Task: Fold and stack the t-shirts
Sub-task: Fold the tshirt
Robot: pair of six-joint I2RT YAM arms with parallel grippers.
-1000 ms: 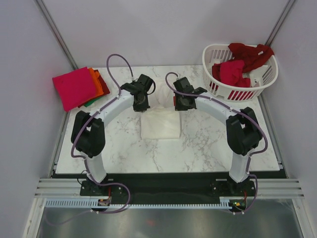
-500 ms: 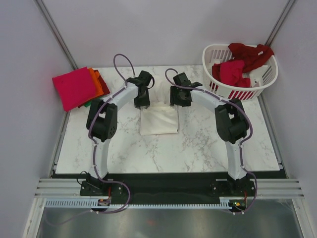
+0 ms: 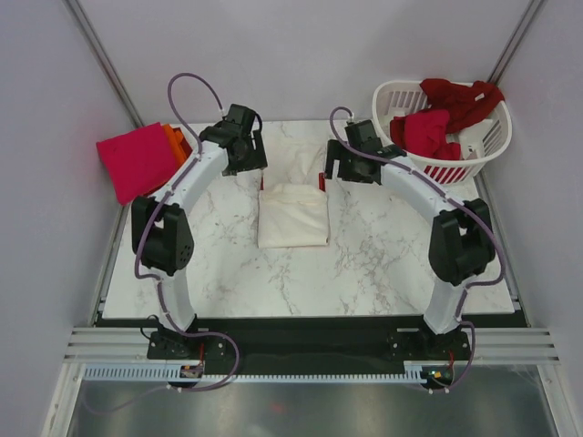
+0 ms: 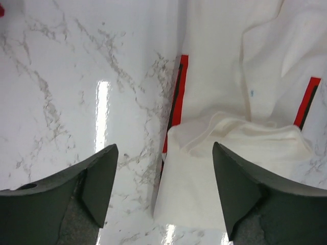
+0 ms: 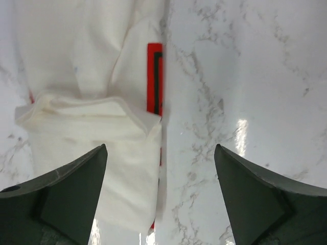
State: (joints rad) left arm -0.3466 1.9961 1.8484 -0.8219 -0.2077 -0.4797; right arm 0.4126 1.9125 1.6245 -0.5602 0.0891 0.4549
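Observation:
A cream-white t-shirt (image 3: 292,214) lies folded in a rectangle on the middle of the marble table, with red trim (image 3: 321,180) showing at its far edge. My left gripper (image 3: 246,164) hovers open just beyond the shirt's far left corner. My right gripper (image 3: 341,170) hovers open beyond the far right corner. The left wrist view has the shirt's (image 4: 230,92) folded edge below the open left gripper (image 4: 164,148), nothing held. Under the open right gripper (image 5: 161,148) in the right wrist view, the shirt's (image 5: 87,76) corner lies free. Folded magenta-pink (image 3: 137,159) and orange (image 3: 179,146) t-shirts are stacked at the far left.
A white slatted laundry basket (image 3: 444,171) stands at the far right corner with a crimson t-shirt (image 3: 426,132) and a dark red one (image 3: 460,98) inside. Grey walls close in the table on three sides.
Both grippers have opened and let go of the cream-white shirt's far edge, then drawn back and outward. The shirt now rests folded on the table.

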